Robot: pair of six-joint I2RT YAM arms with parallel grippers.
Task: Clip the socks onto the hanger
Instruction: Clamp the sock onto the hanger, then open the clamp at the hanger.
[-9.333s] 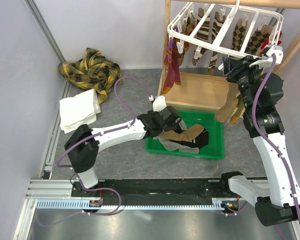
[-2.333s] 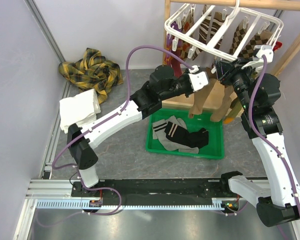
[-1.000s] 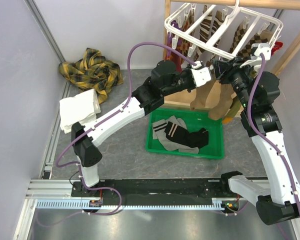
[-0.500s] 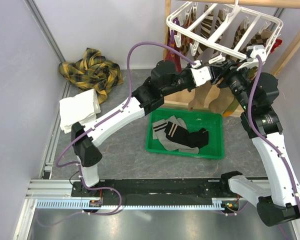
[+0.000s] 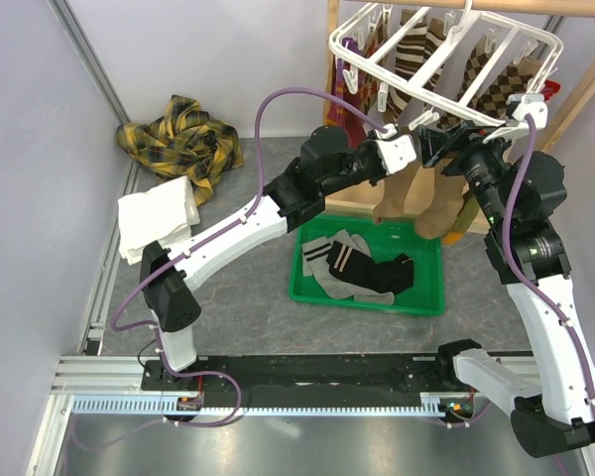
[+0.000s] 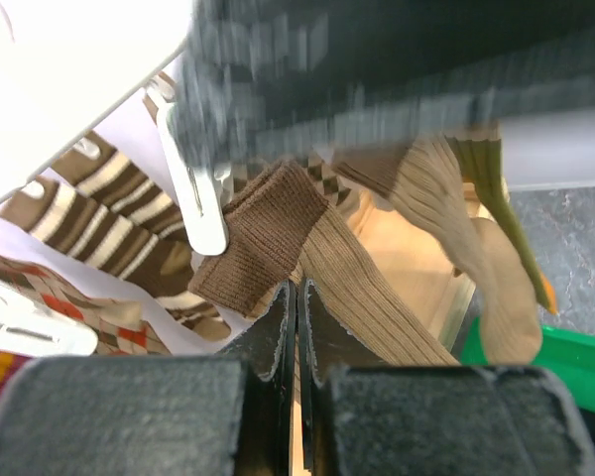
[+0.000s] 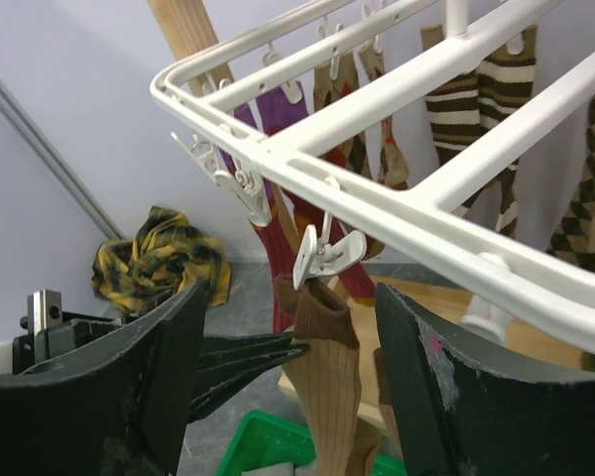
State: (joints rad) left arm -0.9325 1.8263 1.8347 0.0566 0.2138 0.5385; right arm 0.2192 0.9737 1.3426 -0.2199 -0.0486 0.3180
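Probably a robotics lab cell: plain lilac walls [image 5: 30, 149], aluminium framing [image 5: 90, 59], grey mat floor [image 5: 248, 288].

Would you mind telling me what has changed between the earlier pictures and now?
The left gripper lifted the tan sock out of the green bin, up and to the right to the hanger, where its brown cuff now meets a clip. The right gripper stayed up at the hanger, open around that clip. The remaining socks in the bin, the plaid cloth and the towel have not moved.
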